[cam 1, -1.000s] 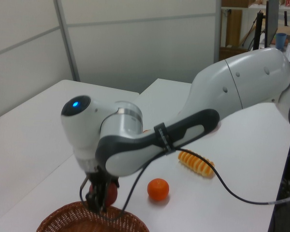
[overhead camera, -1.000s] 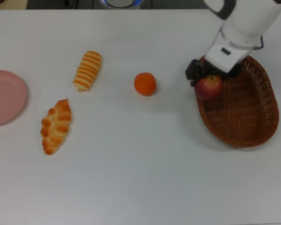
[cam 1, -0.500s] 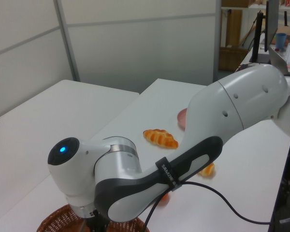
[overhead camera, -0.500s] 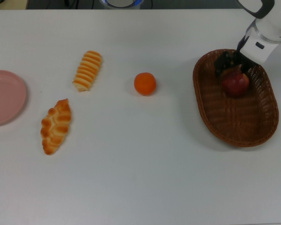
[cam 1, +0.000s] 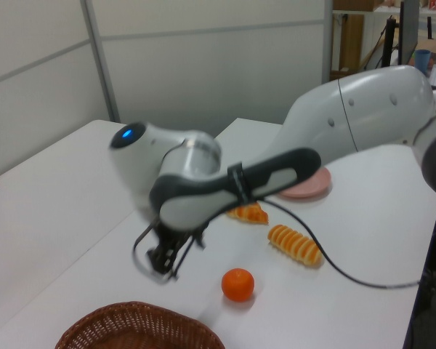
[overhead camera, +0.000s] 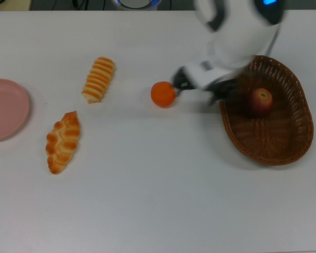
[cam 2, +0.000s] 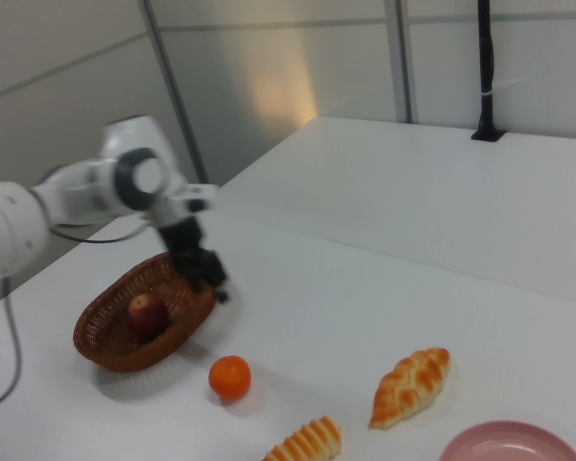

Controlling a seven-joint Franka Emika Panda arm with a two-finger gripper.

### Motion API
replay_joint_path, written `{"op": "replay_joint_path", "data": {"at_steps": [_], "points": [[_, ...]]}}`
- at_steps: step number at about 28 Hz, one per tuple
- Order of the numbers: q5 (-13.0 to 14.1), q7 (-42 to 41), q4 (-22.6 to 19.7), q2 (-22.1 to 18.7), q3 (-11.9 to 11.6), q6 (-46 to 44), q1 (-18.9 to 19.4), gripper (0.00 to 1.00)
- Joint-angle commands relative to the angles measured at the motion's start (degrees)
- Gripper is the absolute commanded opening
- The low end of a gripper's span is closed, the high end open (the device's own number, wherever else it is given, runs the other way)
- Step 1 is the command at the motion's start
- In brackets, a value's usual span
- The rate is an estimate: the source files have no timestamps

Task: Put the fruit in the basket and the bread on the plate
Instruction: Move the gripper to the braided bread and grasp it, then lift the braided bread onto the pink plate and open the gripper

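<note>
Now apple (overhead camera: 261, 101) in basket (overhead camera: 284, 142), end effector (overhead camera: 200, 87) apart

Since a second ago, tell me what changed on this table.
The apple was carried over the wicker basket's rim and let go; it now lies inside. The gripper has left it and swung out toward the top view's left, near the orange. The orange, both loaves and the pink plate stayed put.

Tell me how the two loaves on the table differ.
The braided loaf is golden-brown and knobbly; the striped loaf is paler, with orange-and-cream cross bands. In the top view the braided loaf lies nearer the pink plate, and the striped loaf nearer the orange. Both are elongated and rest on the table.
</note>
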Motion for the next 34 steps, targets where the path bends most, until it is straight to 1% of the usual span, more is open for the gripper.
{"op": "replay_joint_path", "data": {"at_steps": [1,3,4,8,9,12,13,14,18,21,24,30,31,34], "points": [[1.55,-4.94,-2.33,0.20,-0.52,0.40,-8.03,1.00],[1.46,-6.88,-2.15,0.38,-0.52,1.89,-10.84,1.00],[1.28,-9.15,-2.24,0.46,-0.52,4.34,-12.94,1.00],[1.11,-13.73,-2.15,1.95,-0.96,6.99,-15.59,1.00],[1.11,-14.44,-2.06,2.66,-1.74,7.52,-16.30,1.00],[1.19,-14.62,-2.15,3.45,-4.20,9.19,-16.39,1.00],[1.28,-14.62,-2.24,3.54,-5.26,9.80,-16.39,1.00],[1.63,-14.36,-2.33,3.63,-6.83,10.51,-16.39,1.00],[1.99,-14.18,-2.41,3.72,-8.69,11.56,-17.44,1.00],[2.16,-14.18,-2.41,3.89,-8.78,13.23,-20.25,1.00],[1.90,-14.18,-2.33,5.64,-8.78,15.68,-21.31,1.00],[1.02,-14.44,-2.33,9.95,-8.87,19.65,-21.75,1.00],[0.58,-14.44,-2.33,11.09,-8.87,20.44,-21.67,1.00],[-0.56,-14.01,-2.33,12.50,-8.87,21.50,-21.40,1.00]]}}
